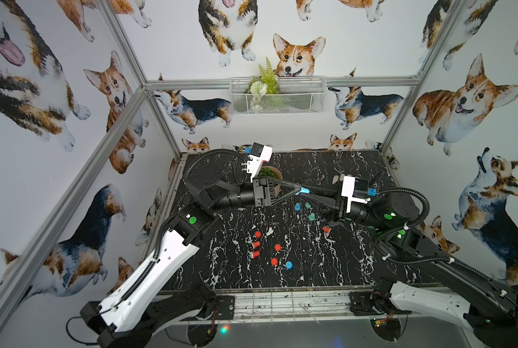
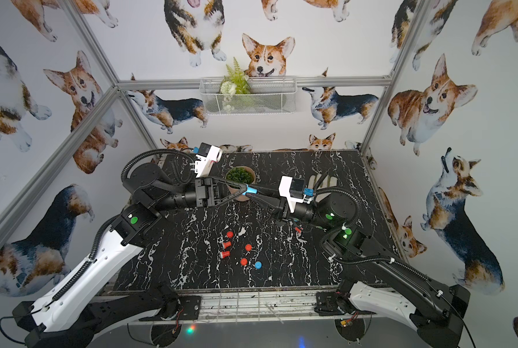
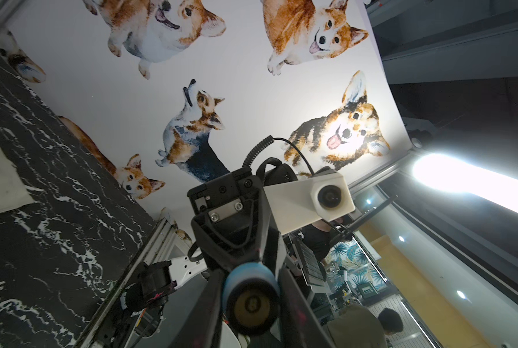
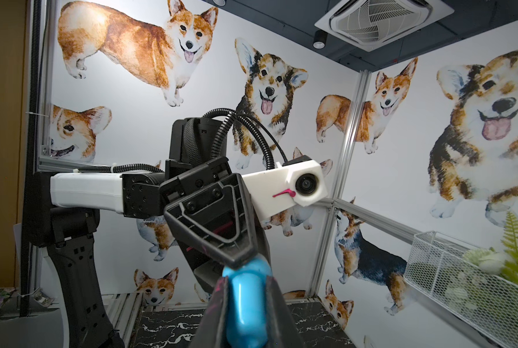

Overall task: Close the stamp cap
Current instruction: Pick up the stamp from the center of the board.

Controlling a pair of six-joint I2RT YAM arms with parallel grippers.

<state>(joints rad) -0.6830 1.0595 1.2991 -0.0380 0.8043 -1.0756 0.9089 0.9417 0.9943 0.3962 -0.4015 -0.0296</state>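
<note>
the light blue plastic stamp [image 1: 304, 190] hangs in the air over the black marbled table [image 1: 312, 271], nearer its far edge and about midway between its side edges. its long axis runs straight from the left gripper [image 1: 298, 189] to the right gripper [image 1: 311, 193], tip to tip. the right is clamped on the body. the left's jaws sit narrow at the other end, and we cannot tell if they grip. we judge that closing needs a push along that axis.

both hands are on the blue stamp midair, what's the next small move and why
Probably ease the left hand open and back off: the blue stamp looks closed, with no gap showing, and the right hand is shut on it.
</note>
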